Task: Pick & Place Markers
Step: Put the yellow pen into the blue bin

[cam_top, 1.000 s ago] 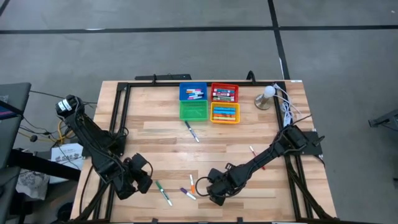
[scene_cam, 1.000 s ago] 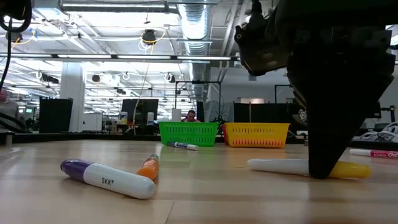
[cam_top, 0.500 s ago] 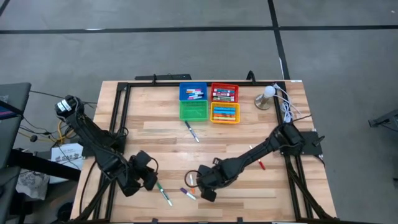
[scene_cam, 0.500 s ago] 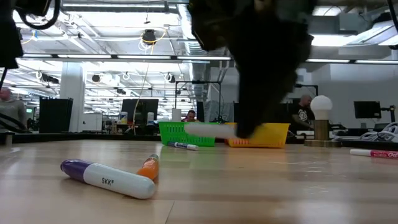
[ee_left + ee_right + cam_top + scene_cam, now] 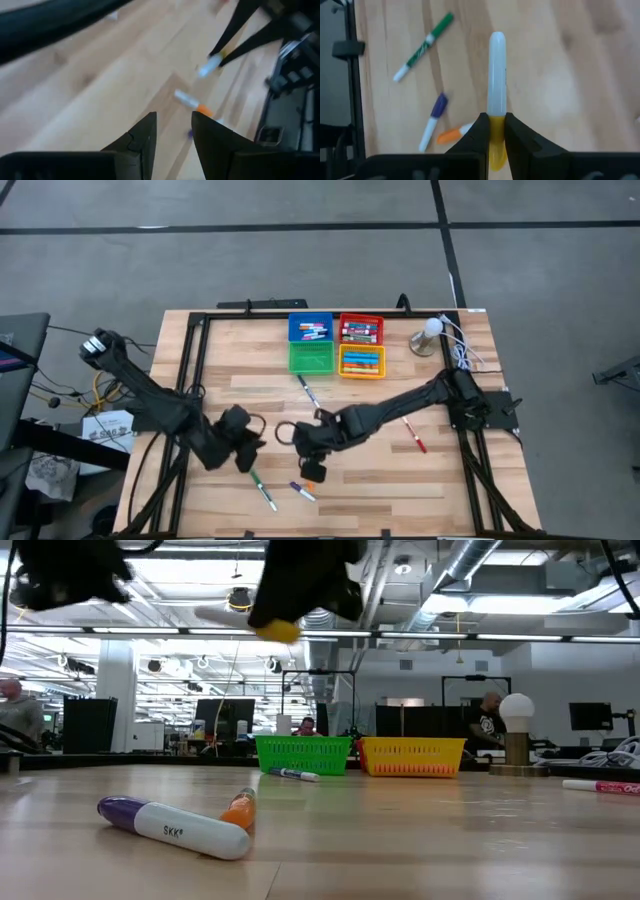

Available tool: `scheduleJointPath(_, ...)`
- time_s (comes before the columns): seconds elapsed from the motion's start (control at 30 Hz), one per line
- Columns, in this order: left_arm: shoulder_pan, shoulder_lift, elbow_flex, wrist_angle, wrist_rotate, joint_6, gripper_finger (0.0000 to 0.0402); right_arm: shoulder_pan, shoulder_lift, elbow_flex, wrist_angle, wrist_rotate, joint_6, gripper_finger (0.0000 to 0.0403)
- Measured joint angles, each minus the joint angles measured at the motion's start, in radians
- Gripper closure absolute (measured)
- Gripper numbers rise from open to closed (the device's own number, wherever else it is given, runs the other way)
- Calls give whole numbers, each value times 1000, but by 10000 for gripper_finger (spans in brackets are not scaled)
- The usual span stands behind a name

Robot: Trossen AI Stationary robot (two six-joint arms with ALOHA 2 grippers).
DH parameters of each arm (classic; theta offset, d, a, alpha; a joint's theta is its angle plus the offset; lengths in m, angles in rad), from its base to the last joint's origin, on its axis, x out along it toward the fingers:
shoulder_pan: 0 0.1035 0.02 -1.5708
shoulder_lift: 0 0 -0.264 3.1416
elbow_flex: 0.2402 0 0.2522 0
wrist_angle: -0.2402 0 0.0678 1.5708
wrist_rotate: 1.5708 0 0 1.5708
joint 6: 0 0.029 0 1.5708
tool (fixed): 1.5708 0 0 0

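While clamped on a white-barrelled, yellow-capped marker (image 5: 497,90), hovered right claw (image 5: 494,131) above wooden counter (image 5: 240,395) centre; left claw (image 5: 173,131), at nine o'clock, gaped empty. Transport step, probably. Next: carry toward twelve o'clock, release over green plastic bin (image 5: 362,373).

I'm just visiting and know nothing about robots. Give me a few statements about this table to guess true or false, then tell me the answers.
1. The right tool holds a yellow-capped marker above the table. True.
2. The left tool grips a green marker. False: its fingers are open and hold nothing.
3. The green bin is full of markers. False: none can be seen inside it, while the other three bins hold markers.
4. A purple-capped marker and an orange-capped marker lie on the wood close together. True.
5. The red-capped marker sits inside the yellow bin. False: it lies on the table near the right arm.
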Motion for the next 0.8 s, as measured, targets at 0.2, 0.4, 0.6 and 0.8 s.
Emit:
scheduleJointPath(0.2, 69, -182, 0, 0, -73, 110, 279, -57, -3, 124, -94, 56, -108, 368)
scheduleJointPath(0.4, 135, -307, 0, 33, -125, 219, 279, -124, -91, 162, -159, 94, -215, 377)
scheduleJointPath(0.6, 218, -334, 0, 245, -125, 440, 278, -200, -236, 163, -123, 103, -274, 368)
scheduleJointPath(0.8, 307, -323, 0, 547, -37, 693, 247, -241, -327, 164, -56, 77, -322, 375)
